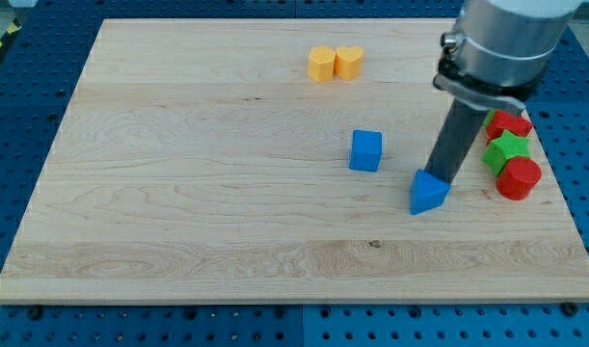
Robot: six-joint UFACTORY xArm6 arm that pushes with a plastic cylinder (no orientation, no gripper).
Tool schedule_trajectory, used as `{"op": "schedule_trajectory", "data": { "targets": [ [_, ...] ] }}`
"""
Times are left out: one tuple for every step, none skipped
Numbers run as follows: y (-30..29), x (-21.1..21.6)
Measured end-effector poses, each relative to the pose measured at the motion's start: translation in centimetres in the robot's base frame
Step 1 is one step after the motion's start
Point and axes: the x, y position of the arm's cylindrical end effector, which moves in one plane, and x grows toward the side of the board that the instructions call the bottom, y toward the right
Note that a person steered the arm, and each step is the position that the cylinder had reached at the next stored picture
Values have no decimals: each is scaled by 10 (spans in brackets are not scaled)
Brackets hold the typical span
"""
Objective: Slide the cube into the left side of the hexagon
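A blue cube [365,150] sits on the wooden board [178,193], right of its middle. A yellow hexagon [321,64] lies near the view's top, touching a yellow heart [349,62] on its right. My tip [436,179] is right of and slightly below the cube, about a block's width away from it. It rests against the top edge of a blue triangle [428,194].
At the board's right edge stand a red block [509,123], a green star [507,149] and a red many-sided block [518,178], close together, just right of my rod. The arm's grey body [506,39] hangs over the top right.
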Motion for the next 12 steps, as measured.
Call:
{"op": "schedule_trajectory", "data": {
  "targets": [
    [-39, -3],
    [-57, -47],
    [-63, -87],
    [-63, -78],
    [-79, -83],
    [-149, -89],
    [-190, -89],
    [-190, -90],
    [-190, -132],
    [-191, -152],
    [-187, -140],
    [-174, -162]
  ]
}}
